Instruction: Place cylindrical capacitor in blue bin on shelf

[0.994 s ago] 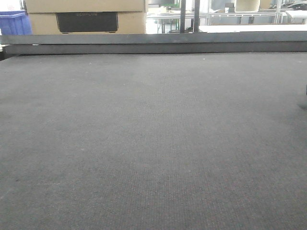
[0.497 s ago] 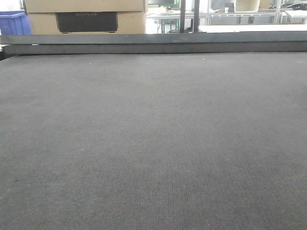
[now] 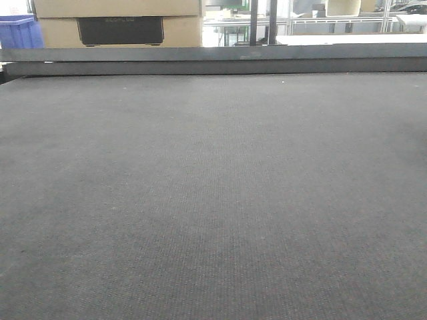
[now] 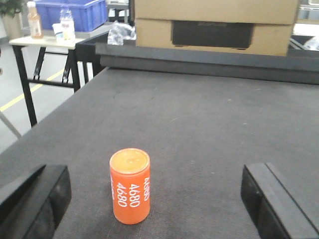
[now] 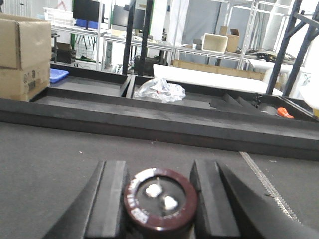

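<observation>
Capacitor (image 5: 159, 196) clamped between fingers of right gripper (image 5: 159, 201), terminals toward wrist camera, over dark mat (image 5: 50, 149); held on its side probably for clean drop into bin. Left gripper (image 4: 152, 194) spread wide around standing orange cylinder (image 4: 130, 186), touching neither finger. Metal shelving in view in background.

The table top (image 3: 213, 200) is dark grey all over, with a fine woven grain. The can (image 4: 130, 186) is bright orange, with white "4680" printed several times down its side. The cylindrical capacitor (image 5: 160, 199) has a maroon rim, a dark face and two white terminals. The left gripper (image 4: 157, 199) and right gripper (image 5: 158, 172) are black. The cardboard boxes (image 4: 214, 25) are tan, the crate (image 4: 82, 12) blue.
</observation>
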